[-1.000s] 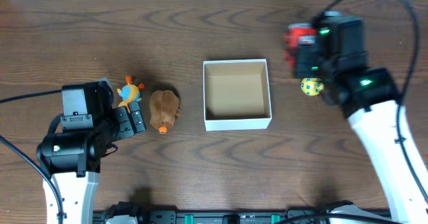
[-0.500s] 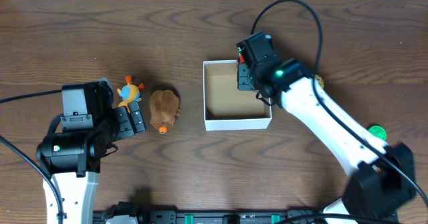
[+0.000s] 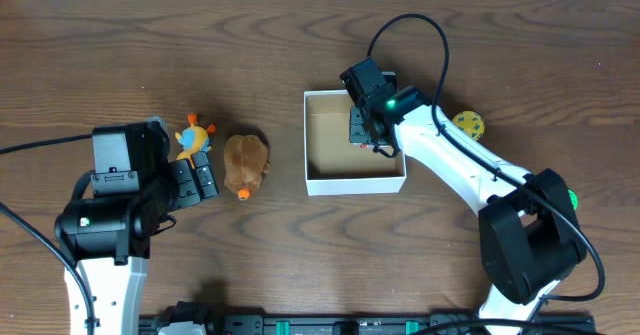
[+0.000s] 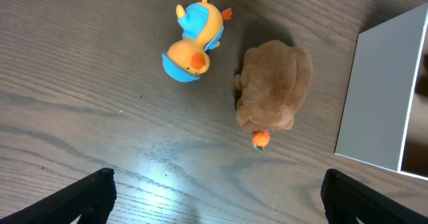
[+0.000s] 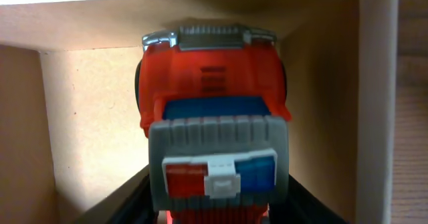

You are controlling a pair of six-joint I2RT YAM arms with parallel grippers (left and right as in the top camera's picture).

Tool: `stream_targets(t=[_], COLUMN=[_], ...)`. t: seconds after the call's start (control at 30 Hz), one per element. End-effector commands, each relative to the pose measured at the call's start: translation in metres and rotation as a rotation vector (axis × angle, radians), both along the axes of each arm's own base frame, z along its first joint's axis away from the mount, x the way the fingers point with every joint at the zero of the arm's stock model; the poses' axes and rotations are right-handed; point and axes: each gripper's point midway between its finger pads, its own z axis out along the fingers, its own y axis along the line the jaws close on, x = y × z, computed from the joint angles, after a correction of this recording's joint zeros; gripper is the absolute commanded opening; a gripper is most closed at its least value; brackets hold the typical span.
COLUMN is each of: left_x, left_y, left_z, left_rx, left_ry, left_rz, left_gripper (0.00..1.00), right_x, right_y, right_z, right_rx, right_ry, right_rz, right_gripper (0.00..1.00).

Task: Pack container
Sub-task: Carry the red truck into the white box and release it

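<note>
The container (image 3: 355,184), a white-walled box with a brown inside, stands mid-table and shows at the right edge of the left wrist view (image 4: 381,97). My right gripper (image 3: 362,125) reaches down into its right half. In the right wrist view the gripper (image 5: 217,198) is opening around a red toy truck (image 5: 210,97), whose nose points at the box's inner corner, with a dark finger at each side. My left gripper (image 3: 200,180) (image 4: 217,197) hovers open over bare wood just left of a brown plush (image 3: 245,163) (image 4: 274,83).
A blue and orange duck toy (image 3: 193,135) (image 4: 192,40) lies left of the plush, by the left arm. A yellow ball with blue dots (image 3: 468,125) sits to the right of the container, partly behind the right arm.
My right arm swung left from the table's right side, carrying the red truck over the container and down inside it. The left arm and the toys beside it stayed put.
</note>
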Motion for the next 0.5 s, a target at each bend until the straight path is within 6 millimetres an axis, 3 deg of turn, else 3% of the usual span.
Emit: stream_targets(t=[0.0,0.1,0.27,0.4,0.47], left_x=[0.002,0.002,0.002,0.002,0.002], left_y=[0.000,0.000,0.000,0.000,0.000], left_z=[0.006,0.006,0.006,0.006,0.006], left_rx=[-0.004,-0.004,-0.004,-0.004,-0.004], left_ry=[-0.014,-0.014,-0.014,-0.014,-0.014], left_rz=[0.003,0.003,0.003,0.003,0.003], left_gripper=[0.98,0.98,0.98,0.98,0.98], right_x=[0.004,0.004,0.006,0.015,0.020], right_y=[-0.001,-0.001,0.001,0.007,0.011], right_z=[0.002,0.002,0.006,0.036,0.069], right_rx=[0.004,0.004,0.006,0.022,0.037], right_ry=[-0.015,-0.015,-0.026,-0.091,-0.152], right_rz=[-0.016,-0.016,-0.005,0.048,0.087], right_gripper=[0.56,0.72,0.73,0.73,0.74])
